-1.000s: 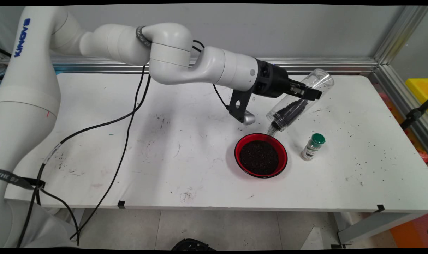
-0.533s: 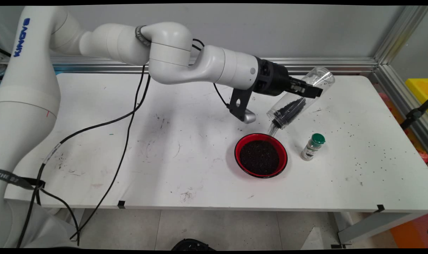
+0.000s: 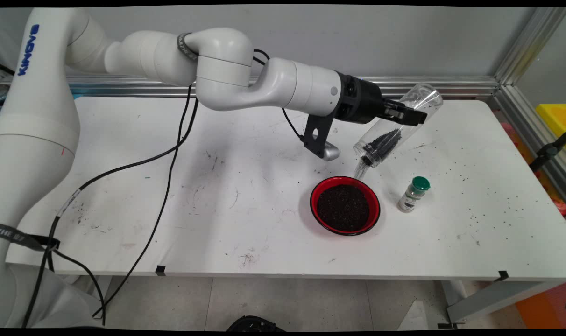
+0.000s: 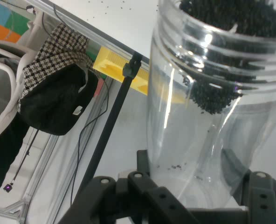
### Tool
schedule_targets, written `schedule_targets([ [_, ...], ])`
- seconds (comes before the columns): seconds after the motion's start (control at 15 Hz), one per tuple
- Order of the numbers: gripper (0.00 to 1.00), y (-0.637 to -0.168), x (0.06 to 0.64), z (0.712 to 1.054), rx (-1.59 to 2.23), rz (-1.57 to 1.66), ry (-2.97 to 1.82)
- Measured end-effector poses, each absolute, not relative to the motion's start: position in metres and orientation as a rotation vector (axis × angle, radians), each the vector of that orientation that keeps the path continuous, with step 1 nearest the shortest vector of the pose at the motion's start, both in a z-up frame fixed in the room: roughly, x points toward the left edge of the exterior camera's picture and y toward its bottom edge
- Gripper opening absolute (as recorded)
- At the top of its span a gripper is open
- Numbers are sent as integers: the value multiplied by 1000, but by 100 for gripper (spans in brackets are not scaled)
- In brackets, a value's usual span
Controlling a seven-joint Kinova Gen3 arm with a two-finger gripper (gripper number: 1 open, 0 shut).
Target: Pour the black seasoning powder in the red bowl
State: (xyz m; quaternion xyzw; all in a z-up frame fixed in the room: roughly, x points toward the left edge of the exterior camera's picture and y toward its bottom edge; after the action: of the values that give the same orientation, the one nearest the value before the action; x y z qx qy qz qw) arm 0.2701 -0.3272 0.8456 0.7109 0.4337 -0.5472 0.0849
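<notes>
My gripper [image 3: 406,115] is shut on a clear plastic jar [image 3: 394,128], held above the table at the right of centre. The jar is tilted with its open mouth down and to the left, just above the far right rim of a red bowl [image 3: 316,191]. Small black grains lie in the jar's lower part and a thin stream falls from its mouth. The bowl is filled with the same black grains [image 3: 343,207]. In the hand view the jar [image 4: 212,121] fills the frame between the fingers [image 4: 142,165], with black grains [image 4: 212,93] gathered toward its threaded mouth.
A small spice bottle with a green cap [image 3: 413,194] stands upright just right of the bowl. Scattered black grains dot the table's right part [image 3: 493,200]. Black cables [image 3: 166,163] hang from the arm across the table's left half. An aluminium rail [image 3: 451,84] runs along the back edge.
The gripper and jar have risen slightly. The black grains inside the jar have grown fewer as they run out toward the bowl.
</notes>
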Motion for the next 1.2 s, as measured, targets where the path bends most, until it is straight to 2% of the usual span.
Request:
schedule_targets([
  [1.2,0,-317,272,852,2131,-1652,1257],
])
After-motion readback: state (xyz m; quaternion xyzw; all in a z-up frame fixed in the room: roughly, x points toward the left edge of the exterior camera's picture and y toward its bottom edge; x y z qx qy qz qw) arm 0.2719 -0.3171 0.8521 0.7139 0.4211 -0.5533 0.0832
